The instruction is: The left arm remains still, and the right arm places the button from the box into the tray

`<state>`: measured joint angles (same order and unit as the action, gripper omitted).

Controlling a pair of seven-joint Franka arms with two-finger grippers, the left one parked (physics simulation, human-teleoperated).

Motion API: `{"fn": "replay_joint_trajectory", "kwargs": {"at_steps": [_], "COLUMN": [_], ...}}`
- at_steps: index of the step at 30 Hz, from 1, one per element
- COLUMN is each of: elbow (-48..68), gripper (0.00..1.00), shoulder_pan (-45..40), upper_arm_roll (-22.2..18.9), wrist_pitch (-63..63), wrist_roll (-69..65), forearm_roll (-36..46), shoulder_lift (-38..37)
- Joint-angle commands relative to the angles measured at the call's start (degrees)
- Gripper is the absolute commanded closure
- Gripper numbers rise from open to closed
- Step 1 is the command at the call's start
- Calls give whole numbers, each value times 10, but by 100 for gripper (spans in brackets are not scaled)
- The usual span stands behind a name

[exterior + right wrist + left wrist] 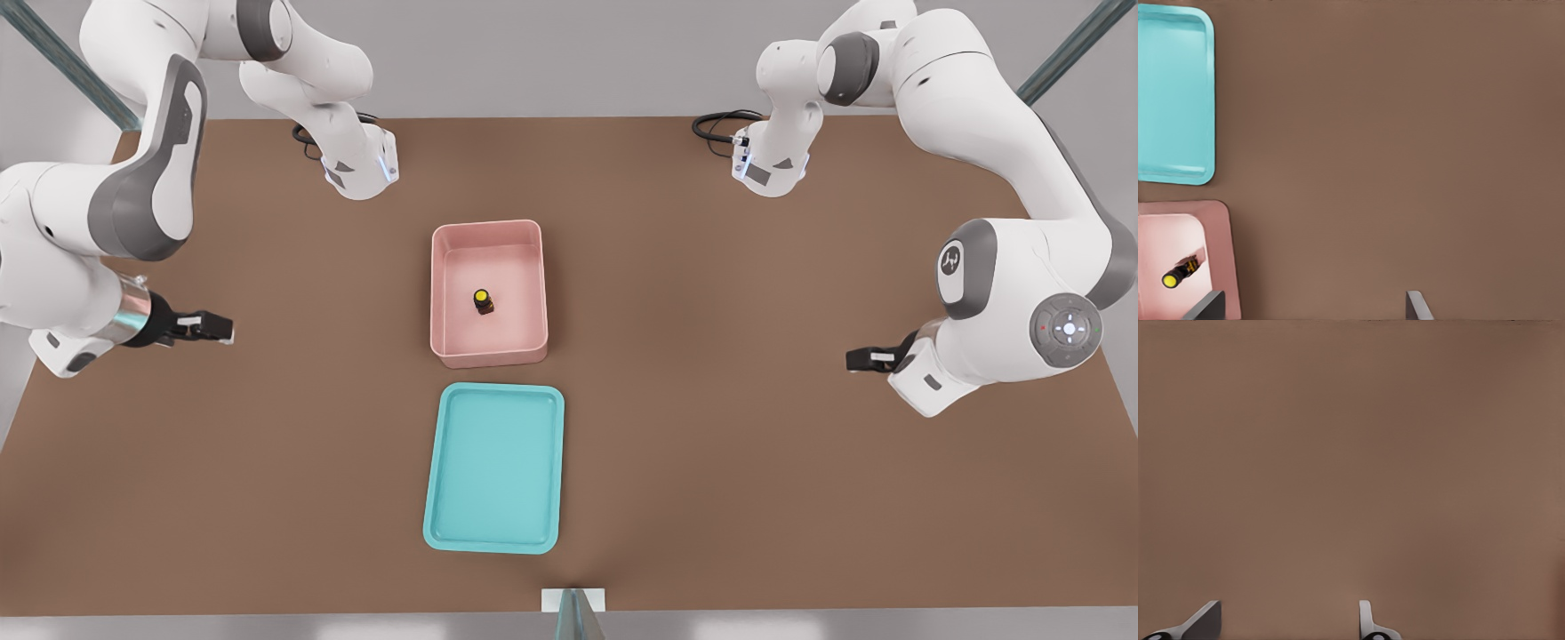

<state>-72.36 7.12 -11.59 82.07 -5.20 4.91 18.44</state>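
1. You're sitting at the very start here: the button [482, 300] is standing upright, yellow cap up, near the middle of the pink box [444, 293], and nothing is being carried yet.
2. Your right arm's end effector [213, 327] is hovering low over bare worktop [711, 444], towards the side edge on the front view's left and well apart from the box. Its fingers are standing wide apart and gripping nothing.
3. The turquoise tray [444, 533] is waiting just beside the box, on the side away from the arm bases, with a narrow strip of worktop showing between them. It is holding nothing.
4. I'm judging the reach as the step in hand: you're needing to travel across to the box, come in above its tall walls, then drop straight down on the button.
5. Room is looking generous between end effector and box. Inside the box the button is standing clear of all four walls, so open fingers should be fitting around it.
6. Watch the box rim when lifting out; the tray's low rim is asking little clearance.
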Motion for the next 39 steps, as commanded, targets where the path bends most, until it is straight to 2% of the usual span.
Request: {"fn": "replay_joint_trajectory", "kwargs": {"at_steps": [1, 2, 3, 4, 6, 8, 9, 10, 11, 13, 14, 15, 16, 17, 18, 20, 23, 24, 29, 36, 39], "elbow": [0, 0, 0, -1, 6, 13, 12, 14, 13, -24, -44, -62, -128, -165, -189, -298, -365, -425, -474, -563, -568], "gripper": [0, 0, 0, 0, 0, 0, 0, 0, 0, 0, 0, 0, 0, 0, 0, 0, 1, 1, 0, 0, 0], "shoulder_pan": [0, 10, 62, 121, 193, 296, 330, 346, 346, 343, 302, 275, 257, 250, 252, 253, 269, 272, 274, 281, 281], "upper_arm_roll": [0, 7, 11, 11, 17, 21, 24, 24, 26, 31, 114, 164, 220, 257, 258, 229, 156, 148, 134, 155, 157], "wrist_pitch": [22, 21, 28, 92, 93, 98, 100, 108, 100, 99, 112, 126, 185, 228, 240, 341, 382, 449, 526, 658, 660], "wrist_roll": [13, 13, 18, 24, 86, 199, 208, 132, 124, 376, 446, 491, 564, 607, 608, 576, 459, 442, 380, 388, 389], "forearm_roll": [5, 1, -1, 4, 38, 32, 34, -16, -24, 78, 90, 59, 25, -16, -16, -17, -17, -16, -12, 5, 5], "shoulder_lift": [0, 6, 20, 28, 27, 28, 35, 32, 34, 41, 44, 48, 42, 41, 32, 6, -5, -17, -21, -39, -39]}}
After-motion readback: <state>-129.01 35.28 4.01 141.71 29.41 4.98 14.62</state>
